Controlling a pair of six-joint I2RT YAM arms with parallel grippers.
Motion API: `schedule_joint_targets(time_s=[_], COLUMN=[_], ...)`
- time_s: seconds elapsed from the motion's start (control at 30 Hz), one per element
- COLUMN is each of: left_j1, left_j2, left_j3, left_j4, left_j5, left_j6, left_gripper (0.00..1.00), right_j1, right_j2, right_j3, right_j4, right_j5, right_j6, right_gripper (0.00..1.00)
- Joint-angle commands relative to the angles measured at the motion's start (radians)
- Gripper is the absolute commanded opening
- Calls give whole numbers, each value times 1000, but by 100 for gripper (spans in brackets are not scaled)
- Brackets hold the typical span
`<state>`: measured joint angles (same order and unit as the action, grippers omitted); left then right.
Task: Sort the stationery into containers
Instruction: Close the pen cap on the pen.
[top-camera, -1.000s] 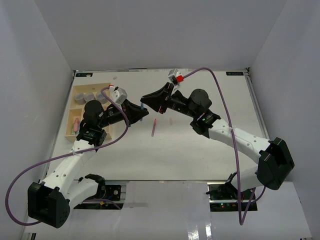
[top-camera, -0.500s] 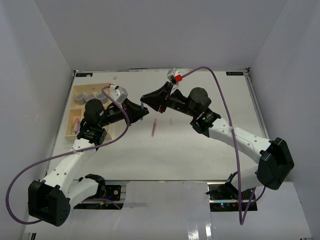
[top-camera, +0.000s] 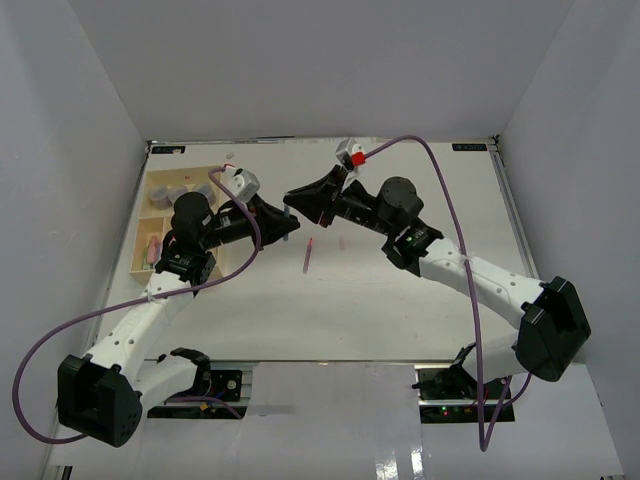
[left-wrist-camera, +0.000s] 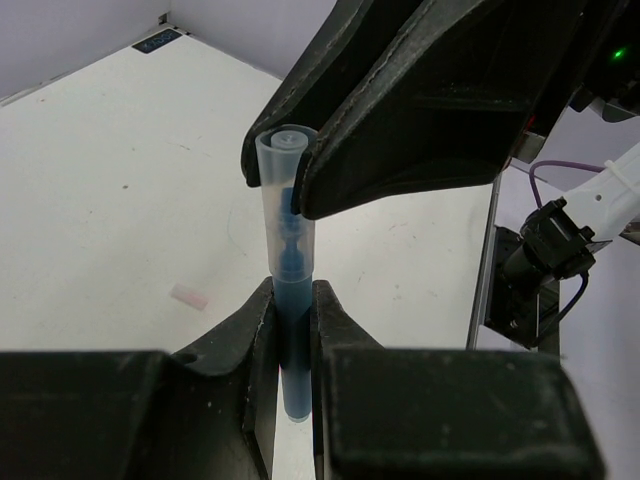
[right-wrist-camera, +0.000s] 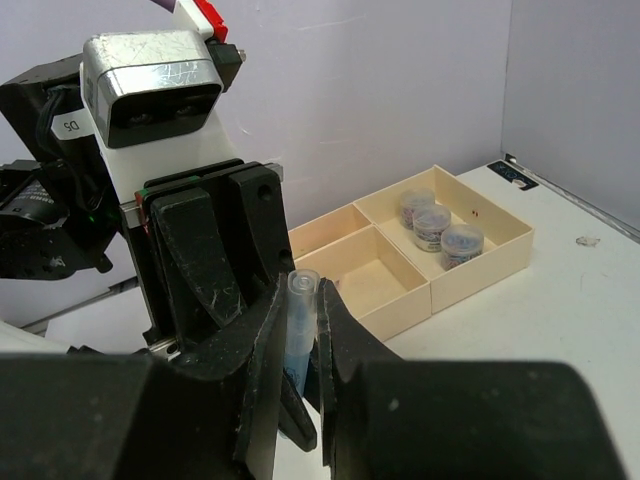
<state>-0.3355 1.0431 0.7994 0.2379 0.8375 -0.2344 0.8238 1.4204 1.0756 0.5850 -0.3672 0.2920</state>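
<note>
Blue pen (left-wrist-camera: 291, 345): held off the surface between the two tools, just left of centre in the top view (top-camera: 287, 213). It has a dark blue body and a clear cap. In the left wrist view it stands upright in the middle of the frame, cap at the top.
Left tool (left-wrist-camera: 290, 300): pressed together on the blue body of the pen, one finger on each side, at the lower middle of its own view. In the top view (top-camera: 283, 226) it sits just below and left of the other tool.
Right tool (right-wrist-camera: 299, 305): pinching the clear cap end of the same pen, fingers tight against both sides. In the top view (top-camera: 293, 198) it nearly meets the left tool.
Tray (top-camera: 150, 173): pale cream, with low walls, at the upper left of the top view. It shows at the middle right of the right wrist view (right-wrist-camera: 480, 272).
Pots (right-wrist-camera: 432, 226): three squat round ones clustered in one end compartment of the tray.
Pink pen (top-camera: 151, 250): lying in a compartment at the lower left of the tray.
Second pink pen (top-camera: 307, 257): lying loose on the surface, just below the two tools in the top view.
Surface (top-camera: 390, 305): white and flat.
</note>
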Motion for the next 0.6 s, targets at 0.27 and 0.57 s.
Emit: schedule_joint_targets(time_s=[0.27, 0.57], left_j1=[1, 0], left_j2=[-81, -173], left_j3=[78, -114], left_j4=[160, 86], left_j5=[-14, 17], left_j6=[9, -6], left_gripper=[0, 0], right_j1=[37, 37], right_j2=[26, -32], right_j3=[-111, -170], right_j4=[-416, -274], right_j5=[-113, -113], right_j6=[-44, -10], right_gripper=[8, 8])
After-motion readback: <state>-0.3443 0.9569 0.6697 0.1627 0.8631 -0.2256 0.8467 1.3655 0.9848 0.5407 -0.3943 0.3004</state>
